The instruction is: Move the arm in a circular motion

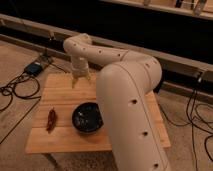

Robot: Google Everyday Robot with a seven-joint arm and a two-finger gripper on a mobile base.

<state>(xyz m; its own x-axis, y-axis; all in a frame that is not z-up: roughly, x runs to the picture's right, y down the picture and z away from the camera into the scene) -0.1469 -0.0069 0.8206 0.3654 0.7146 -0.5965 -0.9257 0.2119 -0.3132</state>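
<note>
High close view past arm (131,105), claw (80,81) above table (65,141)

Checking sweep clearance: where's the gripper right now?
In the camera view the gripper hangs over the far edge of the wooden table, left of frame centre, beyond the black bowl.

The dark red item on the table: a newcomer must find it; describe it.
On the wooden table, left of the black bowl, lies the dark red item. The gripper of the arm hangs over the table's far side. Only this item is slim and red.
</note>
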